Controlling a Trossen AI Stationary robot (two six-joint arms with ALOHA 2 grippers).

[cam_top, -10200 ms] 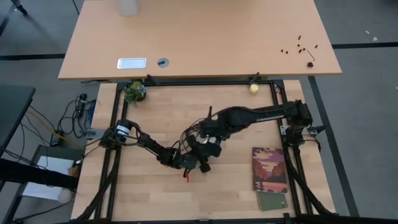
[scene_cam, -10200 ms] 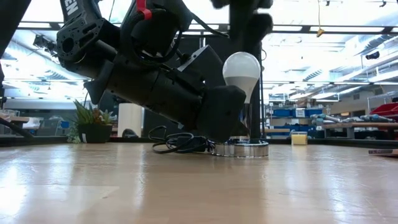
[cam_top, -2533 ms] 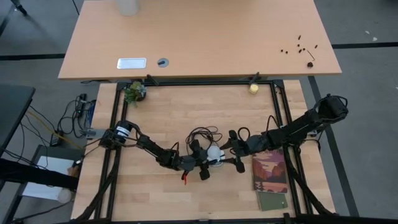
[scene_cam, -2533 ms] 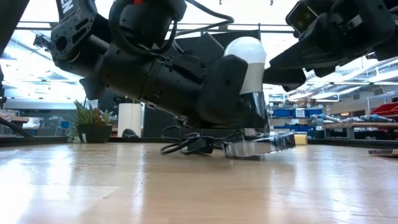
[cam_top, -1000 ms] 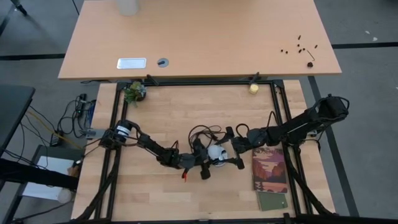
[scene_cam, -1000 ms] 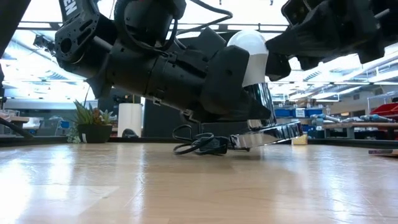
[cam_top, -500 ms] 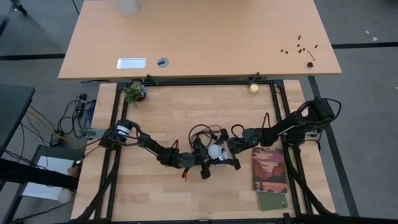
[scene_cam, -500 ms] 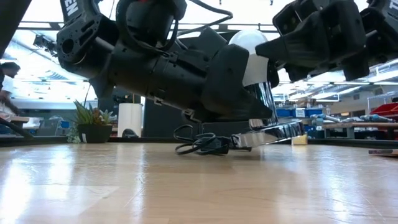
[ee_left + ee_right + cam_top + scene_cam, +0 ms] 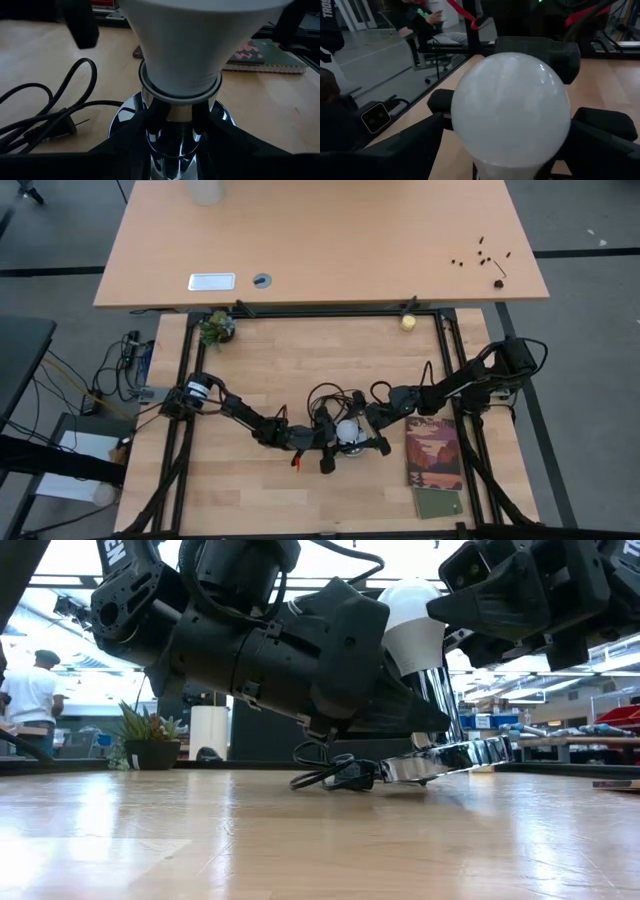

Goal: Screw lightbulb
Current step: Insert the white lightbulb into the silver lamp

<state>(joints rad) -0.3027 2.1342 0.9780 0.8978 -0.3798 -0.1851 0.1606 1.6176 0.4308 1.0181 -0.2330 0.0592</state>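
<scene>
The white lightbulb (image 9: 347,431) stands in a chrome socket (image 9: 450,755) with a round disc foot and a black cord (image 9: 325,395), near the table's middle. My left gripper (image 9: 333,442) comes from the table's left, nearly level, and is shut on the socket below the bulb (image 9: 185,45). My right gripper (image 9: 365,430) comes from the right, open. Its two fingers stand on either side of the bulb's round dome (image 9: 510,110). The disc foot is tilted, one edge raised off the wood. My left gripper pinches the socket's chrome stem (image 9: 172,131), just under the bulb's neck, between its two fingers, coming nearly level from the table's left. The socket sits tilted in the hold, its disc foot raised on one side. My right gripper brackets the bulb's dome; whether its fingers (image 9: 410,150) touch it, I cannot tell.
A booklet (image 9: 433,452) and a small green notebook (image 9: 438,503) lie to the right of the grippers. A potted plant (image 9: 215,328) and a yellowish ball (image 9: 408,322) sit at the far edge. A person (image 9: 30,695) stands in the room behind.
My right gripper has come down and toward the bulb from the table's right, so that its fingers now stand around the dome. My left gripper has swung its wrist, and the socket and bulb have shifted a little with it, the disc foot now tilted.
</scene>
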